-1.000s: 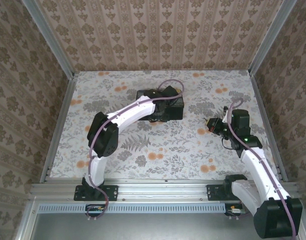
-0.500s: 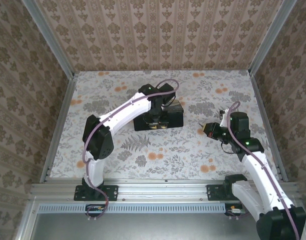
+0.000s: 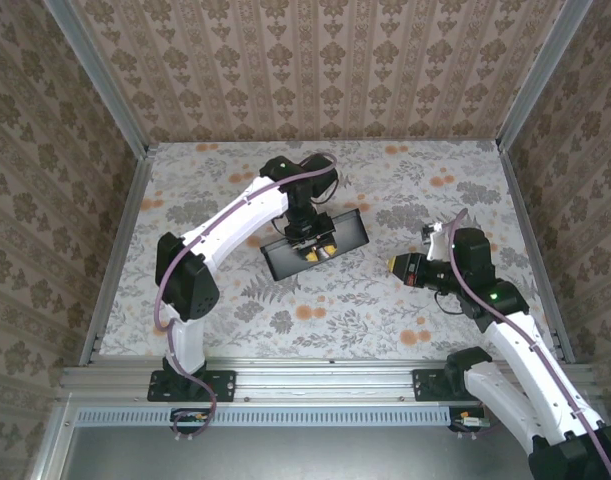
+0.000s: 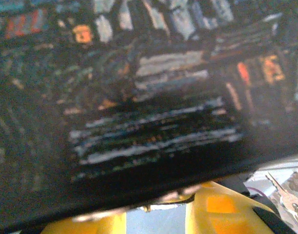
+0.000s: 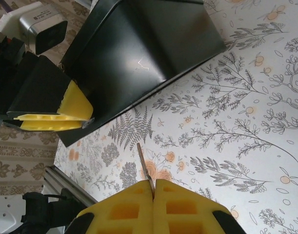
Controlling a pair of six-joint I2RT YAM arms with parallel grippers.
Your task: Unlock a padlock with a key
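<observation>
The left gripper [image 3: 313,250] sits at the near edge of the large black box with a painted lid [image 3: 347,230]. Its yellow fingers are part-closed, and I cannot tell what they pinch. The lid is a blur close up. To the right, the right gripper [image 3: 397,267] is pressed together on the slim metal key [image 5: 145,170], with the key's head hidden between the pads.

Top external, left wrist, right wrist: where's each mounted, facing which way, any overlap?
Top external: above and behind the bases, looking down on the floral table; both arms, left claw at the black box, right claw.
Left wrist: on the left arm, close to the box's painted lid, blurred; its yellow fingers at bottom.
Right wrist: on the right arm, looking past its own fingers and the pinched key toward the box.
Shared: top external and right wrist both show box and left claw.
</observation>
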